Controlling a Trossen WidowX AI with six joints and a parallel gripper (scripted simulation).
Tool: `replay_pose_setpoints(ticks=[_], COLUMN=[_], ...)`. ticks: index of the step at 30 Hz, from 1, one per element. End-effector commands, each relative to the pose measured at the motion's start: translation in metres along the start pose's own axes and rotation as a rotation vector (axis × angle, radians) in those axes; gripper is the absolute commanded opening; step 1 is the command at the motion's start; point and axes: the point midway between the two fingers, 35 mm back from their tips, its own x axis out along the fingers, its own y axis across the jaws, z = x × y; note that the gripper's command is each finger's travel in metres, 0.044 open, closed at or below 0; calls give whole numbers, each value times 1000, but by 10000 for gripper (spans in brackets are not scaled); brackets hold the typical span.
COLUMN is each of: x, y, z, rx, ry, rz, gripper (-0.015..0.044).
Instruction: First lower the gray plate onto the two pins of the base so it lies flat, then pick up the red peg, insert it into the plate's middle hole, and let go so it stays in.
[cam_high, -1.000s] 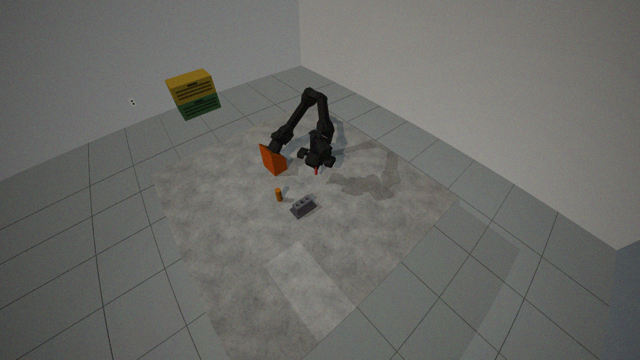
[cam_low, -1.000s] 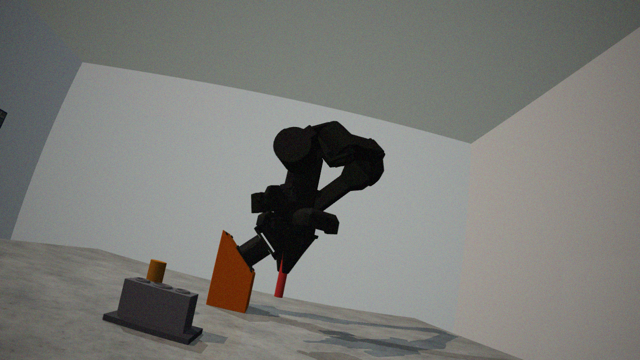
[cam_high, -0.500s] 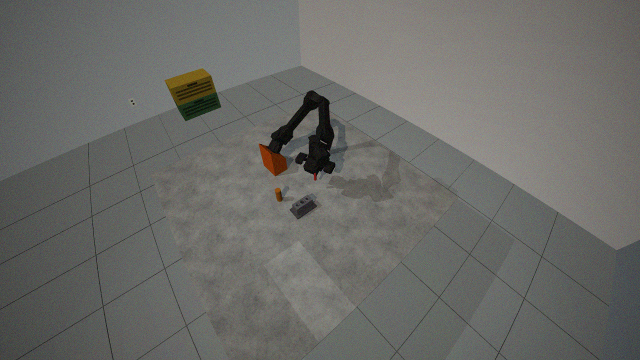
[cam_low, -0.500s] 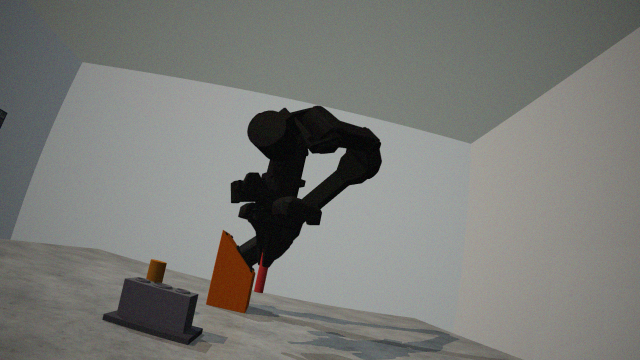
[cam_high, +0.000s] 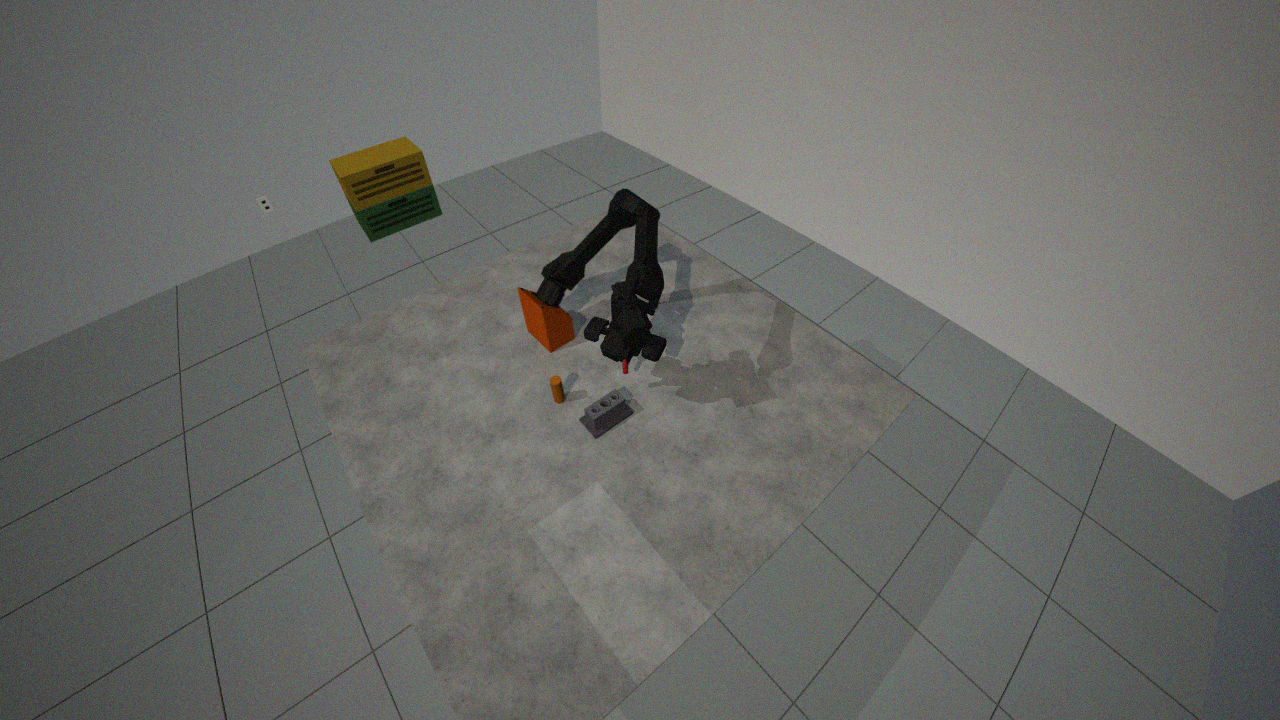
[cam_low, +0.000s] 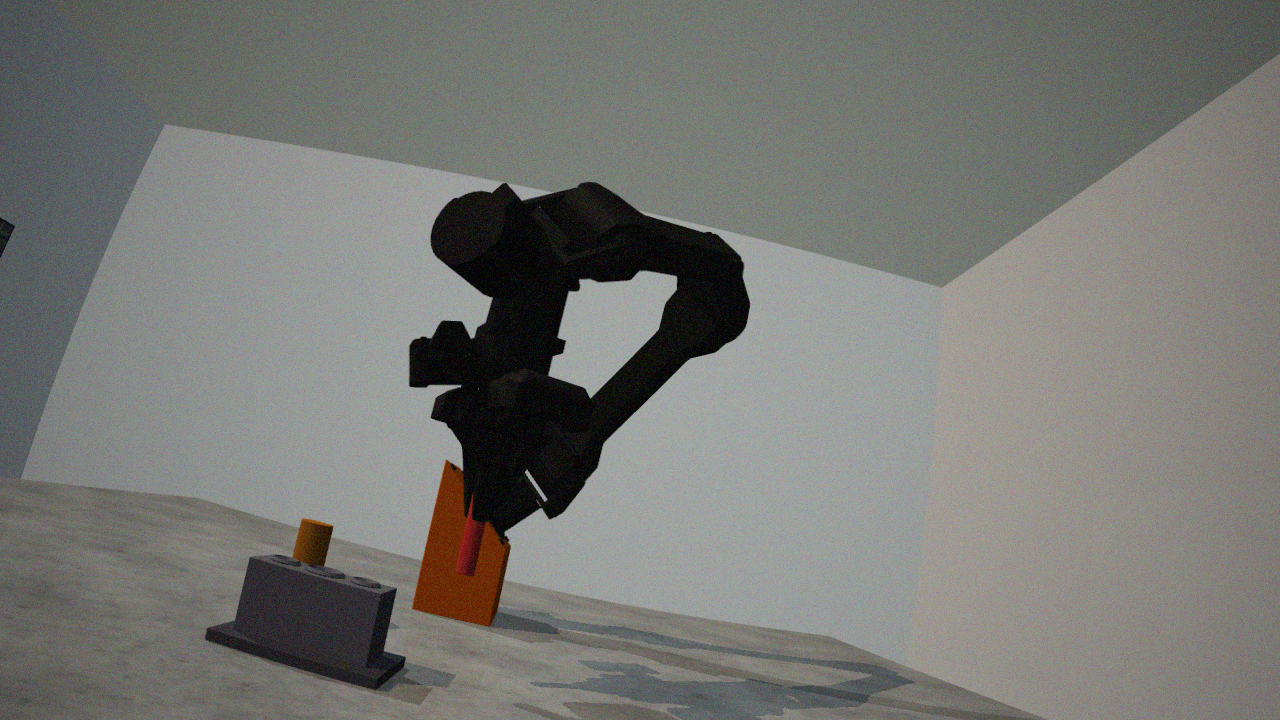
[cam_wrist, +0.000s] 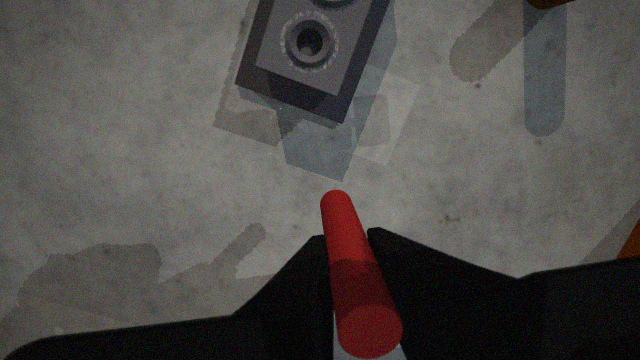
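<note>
My gripper (cam_high: 625, 360) (cam_low: 474, 514) (cam_wrist: 347, 245) is shut on the red peg (cam_high: 625, 368) (cam_low: 468, 550) (cam_wrist: 342, 220). The peg points down, its lower end free in the air. In the exterior view it appears to the right of the gray plate (cam_low: 313, 613) (cam_high: 610, 413) (cam_wrist: 325, 81) and a little above its top level. The plate looks like a thick block and sits level on the dark base (cam_low: 286, 656) (cam_wrist: 300, 95). Three round openings line its top. The wrist view shows the nearest one ahead of the peg and cuts off the rest. The pins cannot be made out.
An orange cylinder (cam_high: 556, 390) (cam_low: 312, 542) stands beside the plate, on the side toward the orange wedge block (cam_high: 546, 324) (cam_low: 436, 573) at the arm's foot. A yellow and green box (cam_high: 384, 183) is far back on the left. Arm shadows fall on the mottled floor.
</note>
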Motion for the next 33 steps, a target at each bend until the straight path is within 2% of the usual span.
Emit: replay_pose_setpoints(ticks=[1, 25, 33], x=[-2, 3, 4], y=[1, -8, -11], z=[11, 87, 96], rx=[-6, -12, -12], ry=[-8, -4, -3], rz=[-1, 3, 4], gripper=[0, 0, 0])
